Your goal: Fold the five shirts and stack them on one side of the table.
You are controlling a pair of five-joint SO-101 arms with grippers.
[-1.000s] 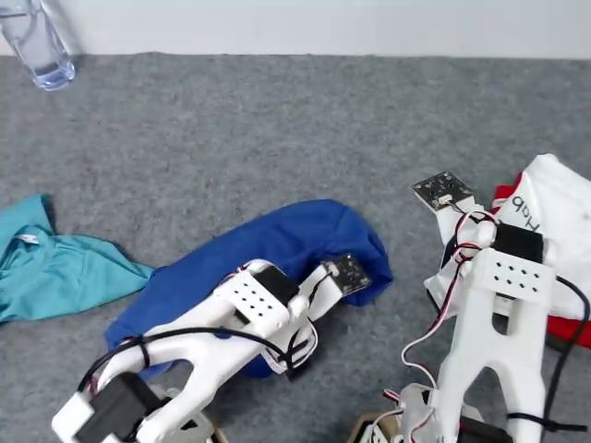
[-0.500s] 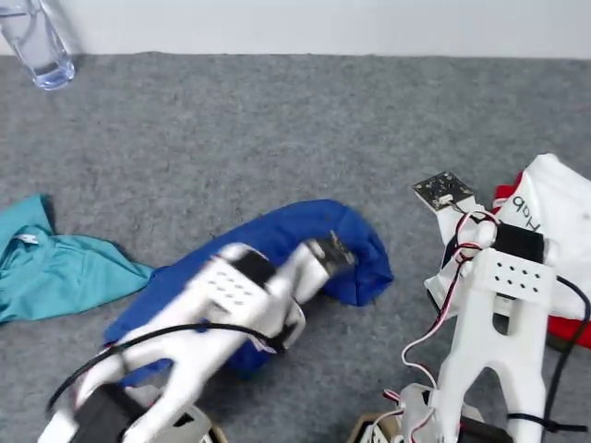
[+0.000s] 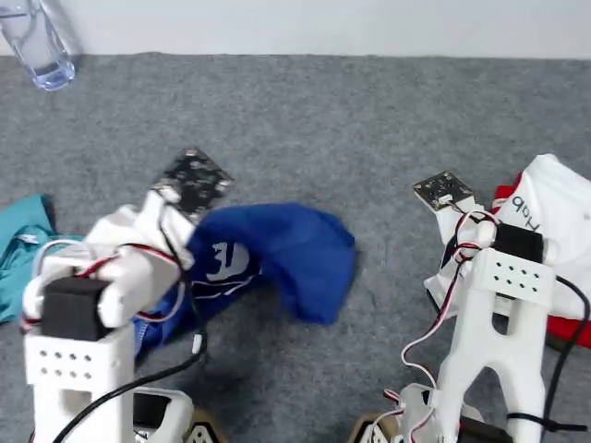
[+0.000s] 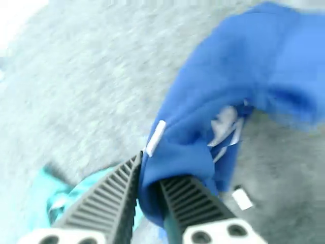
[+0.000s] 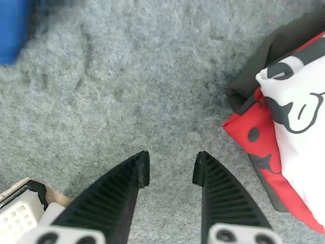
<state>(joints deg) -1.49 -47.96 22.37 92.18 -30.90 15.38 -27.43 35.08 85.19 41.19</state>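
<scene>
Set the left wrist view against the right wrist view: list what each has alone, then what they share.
Left wrist view alone: the left gripper, its fingers clamped on a fold of the blue shirt, with the teal shirt beyond. Right wrist view alone: the right gripper, open above the grey carpet, beside the white shirt stacked on the red shirt. Shared: the blue shirt, just a corner in the right wrist view, and the carpet.

— The blue shirt?
— Soft matt cloth, lying on a fuzzy grey felt table cover.
— And the right gripper?
— Ribbed matt black plastic fingers; its arm is smooth white plastic.
</scene>
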